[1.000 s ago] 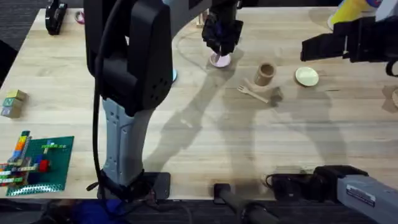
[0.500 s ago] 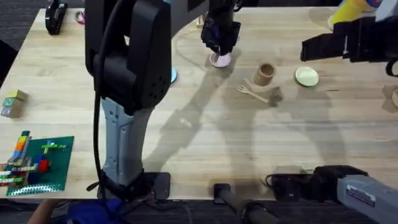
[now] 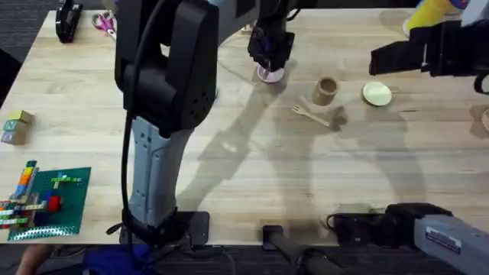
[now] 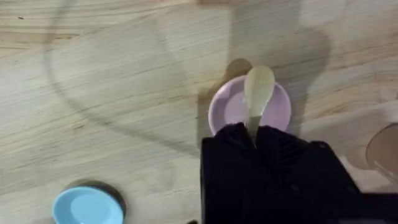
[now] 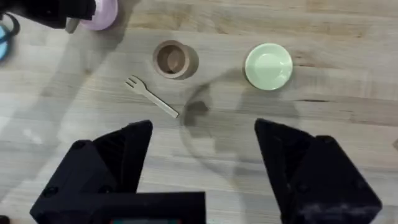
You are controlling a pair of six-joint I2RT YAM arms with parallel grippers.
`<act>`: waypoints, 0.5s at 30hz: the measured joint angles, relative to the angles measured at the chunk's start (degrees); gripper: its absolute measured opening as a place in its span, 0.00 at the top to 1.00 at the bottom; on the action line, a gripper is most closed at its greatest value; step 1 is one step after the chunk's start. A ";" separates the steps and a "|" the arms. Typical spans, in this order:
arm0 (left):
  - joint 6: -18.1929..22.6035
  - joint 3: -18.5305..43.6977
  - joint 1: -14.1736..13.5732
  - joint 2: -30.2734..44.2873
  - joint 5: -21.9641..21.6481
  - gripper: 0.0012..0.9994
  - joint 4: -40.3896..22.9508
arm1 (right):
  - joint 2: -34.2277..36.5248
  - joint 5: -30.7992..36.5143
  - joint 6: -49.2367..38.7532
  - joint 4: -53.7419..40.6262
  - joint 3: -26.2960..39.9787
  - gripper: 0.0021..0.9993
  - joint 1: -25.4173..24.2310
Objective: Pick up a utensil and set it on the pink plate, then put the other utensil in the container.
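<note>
My left gripper [image 3: 269, 52] reaches across to the back middle of the table and hangs just over the pink plate [image 3: 269, 75]. In the left wrist view it [image 4: 254, 132] is shut on the pale wooden utensil [image 4: 258, 87], whose rounded end lies over the pink plate [image 4: 227, 107]. The other utensil, a small wooden fork [image 3: 309, 114], lies flat on the table just in front of the tan container [image 3: 326, 90]. To the right of the fork [image 5: 152, 99] and the container [image 5: 173, 59], my right gripper [image 5: 202, 140] is held open and empty.
A pale yellow-green plate [image 3: 377, 94] sits right of the container. A light blue plate [image 4: 84, 206] lies left of the pink one. A green brick baseplate [image 3: 53, 200] and wooden blocks [image 3: 17, 126] are at the near left. Scissors [image 3: 103, 23] lie at the back left.
The left arm has shifted slightly to the right, and its gripper sits a little lower over the pink plate, still holding the utensil. The right arm has not moved.
</note>
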 joint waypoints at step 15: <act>0.31 0.00 0.00 0.00 0.00 0.38 0.52 | 0.00 0.00 0.00 0.00 0.00 0.00 0.00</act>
